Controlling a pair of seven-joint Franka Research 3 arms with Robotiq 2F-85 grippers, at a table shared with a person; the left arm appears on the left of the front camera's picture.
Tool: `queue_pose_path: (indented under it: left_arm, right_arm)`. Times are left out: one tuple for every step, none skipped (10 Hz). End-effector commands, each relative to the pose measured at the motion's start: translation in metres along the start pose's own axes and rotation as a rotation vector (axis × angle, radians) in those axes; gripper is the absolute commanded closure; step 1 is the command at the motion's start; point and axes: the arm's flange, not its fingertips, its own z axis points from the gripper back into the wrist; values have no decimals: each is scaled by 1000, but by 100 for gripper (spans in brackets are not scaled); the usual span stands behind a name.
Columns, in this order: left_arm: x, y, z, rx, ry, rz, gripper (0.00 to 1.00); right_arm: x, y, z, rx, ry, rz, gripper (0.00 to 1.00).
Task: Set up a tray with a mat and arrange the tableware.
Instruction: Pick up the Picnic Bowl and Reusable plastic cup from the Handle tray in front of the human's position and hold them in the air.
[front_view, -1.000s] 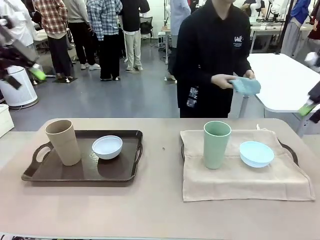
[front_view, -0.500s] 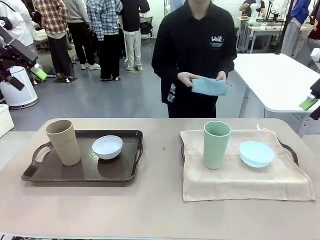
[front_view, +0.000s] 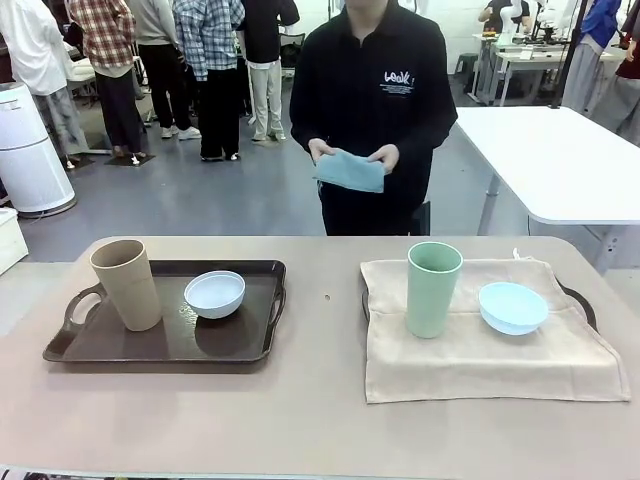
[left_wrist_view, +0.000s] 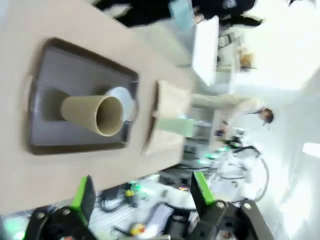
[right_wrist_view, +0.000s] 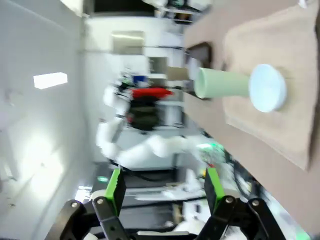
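Note:
A dark brown tray (front_view: 100, 345) on the table's left holds a tan cup (front_view: 127, 284) and a white bowl (front_view: 214, 294). On the right, a beige mat (front_view: 480, 365) covers a second tray whose handle (front_view: 582, 300) sticks out; a pale green cup (front_view: 433, 289) and a light blue bowl (front_view: 513, 307) stand on it. The person at the far side holds a folded blue cloth (front_view: 348, 170) in both hands. My left gripper (left_wrist_view: 141, 192) hangs open, high and drawn back from the tan cup (left_wrist_view: 95, 114) and its tray (left_wrist_view: 55, 75). My right gripper (right_wrist_view: 163, 189) is open, far from the green cup (right_wrist_view: 222, 83) and blue bowl (right_wrist_view: 267, 87).
A white table (front_view: 560, 160) stands behind the far right corner. Several people stand in the background at the left. A bare strip of tabletop (front_view: 320, 300) separates the two trays.
Both arms have drawn back out of the front view. The person has walked left along the far side, carrying the blue cloth to the middle. The tableware has not moved.

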Motion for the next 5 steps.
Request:
queue_pose_path:
  left_arm:
    - [17, 16, 17, -315, -25, 39, 0]
    - [9, 31, 15, -318, -27, 85, 0]
    - [7, 30, 10, -279, -34, 100, 0]
    - [5, 32, 22, -255, -34, 84, 0]
    - [5, 32, 22, -255, -34, 84, 0]
  right_arm:
    - [19, 5, 40, 234, -75, -21, 16]
    - [22, -2, 31, 157, -81, -59, 16]
    - [9, -24, -18, 120, -47, -18, 16]
    - [9, -24, -18, 120, -47, -18, 16]
    - [9, -24, -18, 120, -47, -18, 16]
